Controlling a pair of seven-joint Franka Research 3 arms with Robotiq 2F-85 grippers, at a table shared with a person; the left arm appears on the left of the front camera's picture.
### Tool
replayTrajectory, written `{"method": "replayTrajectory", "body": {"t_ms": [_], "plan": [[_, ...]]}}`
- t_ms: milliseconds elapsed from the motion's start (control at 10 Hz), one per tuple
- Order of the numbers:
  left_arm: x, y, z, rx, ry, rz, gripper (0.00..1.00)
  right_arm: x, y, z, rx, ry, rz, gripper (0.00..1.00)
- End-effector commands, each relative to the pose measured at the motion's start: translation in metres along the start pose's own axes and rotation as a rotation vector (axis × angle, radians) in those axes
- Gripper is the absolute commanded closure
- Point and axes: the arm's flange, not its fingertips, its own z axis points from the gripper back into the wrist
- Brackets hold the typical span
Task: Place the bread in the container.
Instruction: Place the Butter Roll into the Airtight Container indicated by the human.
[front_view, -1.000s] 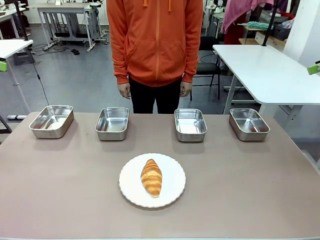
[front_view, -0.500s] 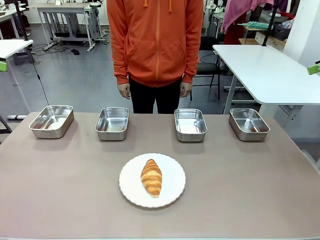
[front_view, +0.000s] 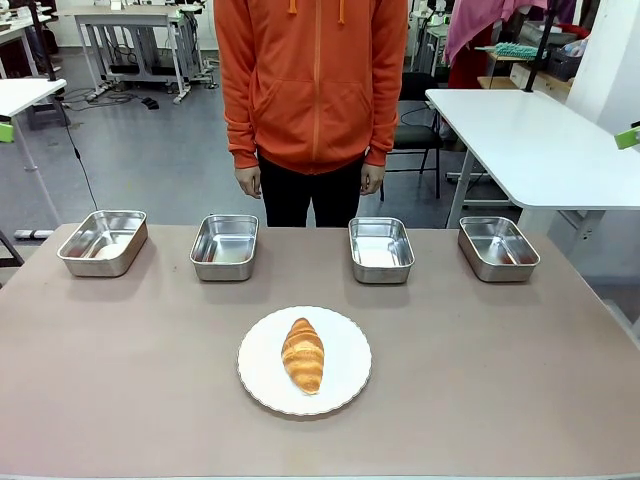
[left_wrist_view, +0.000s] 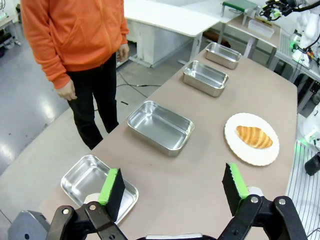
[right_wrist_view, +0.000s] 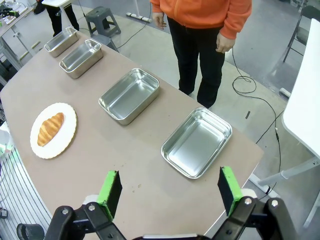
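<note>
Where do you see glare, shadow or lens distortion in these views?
Front view: even light; the steel trays shine pale inside, soft shadows at their bases; the bread is sharp. Left wrist view: the nearest tray gleams. Right wrist view: the table edge bows, wide-angle.

Open tabletop (front_view: 480, 340) lies between the plate (front_view: 347, 348) and the four trays (front_view: 381, 256).

Bright, even light falls from overhead. On the tabletop (front_view: 500, 380) the steel trays (front_view: 224, 247) and the white plate (front_view: 345, 375) cast only faint, short shadows. Pale patches of glare sit on the tray floors. The front view is sharp and nearly straight. Both wrist views bow the tabletop's edges, and the left hand (left_wrist_view: 172, 187) and right hand (right_wrist_view: 169, 192) look stretched wide along the bottom edge.
</note>
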Motion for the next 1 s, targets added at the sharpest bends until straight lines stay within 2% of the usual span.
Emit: {"method": "replayTrajectory", "body": {"t_ms": [0, 900], "plan": [[0.0001, -0.0006, 0.0001, -0.004, -0.004, -0.009, 0.0, 0.0008, -0.0001, -0.0008, 0.009, -0.023, 0.002, 0.0], [0.0001, -0.0006, 0.0001, -0.004, -0.004, -0.009, 0.0, 0.0008, -0.0001, -0.0008, 0.009, -0.023, 0.002, 0.0]]}}
